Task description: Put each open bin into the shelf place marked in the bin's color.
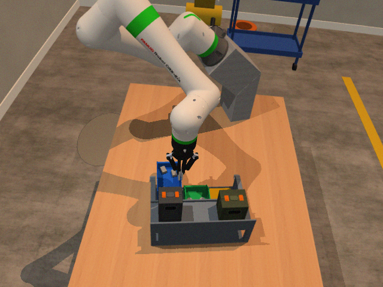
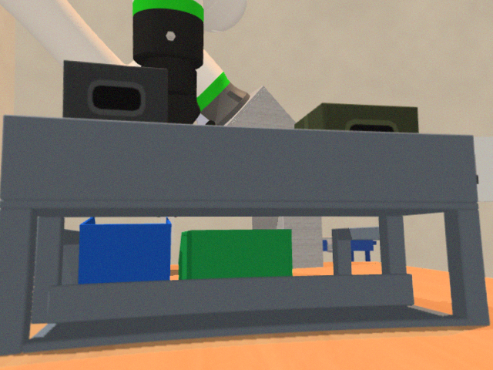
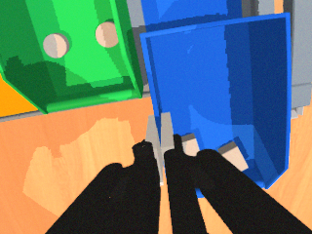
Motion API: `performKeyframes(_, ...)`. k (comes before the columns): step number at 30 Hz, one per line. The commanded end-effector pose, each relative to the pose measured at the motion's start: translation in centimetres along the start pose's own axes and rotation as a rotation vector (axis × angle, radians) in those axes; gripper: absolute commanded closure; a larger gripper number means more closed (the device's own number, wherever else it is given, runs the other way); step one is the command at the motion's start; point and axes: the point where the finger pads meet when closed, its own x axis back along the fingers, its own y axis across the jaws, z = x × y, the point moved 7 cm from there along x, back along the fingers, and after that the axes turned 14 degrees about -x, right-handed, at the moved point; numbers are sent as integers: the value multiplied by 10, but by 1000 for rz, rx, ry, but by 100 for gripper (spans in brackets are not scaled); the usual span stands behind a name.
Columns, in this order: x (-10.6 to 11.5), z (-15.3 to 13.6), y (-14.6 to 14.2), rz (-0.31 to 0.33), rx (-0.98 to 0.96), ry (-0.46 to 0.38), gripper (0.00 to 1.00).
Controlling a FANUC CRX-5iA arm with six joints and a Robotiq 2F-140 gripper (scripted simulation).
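Two bins sit at the shelf (image 1: 202,232) on the counter (image 1: 278,185): the green bin (image 1: 195,191) lies in the middle place, and the blue bin (image 1: 167,178) sticks out of the left place, its rear end under the board and its front end over the counter. The jaws are pressed together on the blue bin's thin side wall near its front corner, two small parts lying in the bin beside them.

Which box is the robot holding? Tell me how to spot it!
Find the gray shelf on the wooden table. At its back left a blue bin pokes out beside a green bin. The fingers pinch the blue bin's rim; it is the only blue one.
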Motion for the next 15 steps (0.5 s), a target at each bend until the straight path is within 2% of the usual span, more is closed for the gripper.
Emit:
performKeyframes(1, 0, 2, -1, 0, 0, 0, 100)
performKeyframes(15, 1, 9, -2, 0, 0, 0, 100)
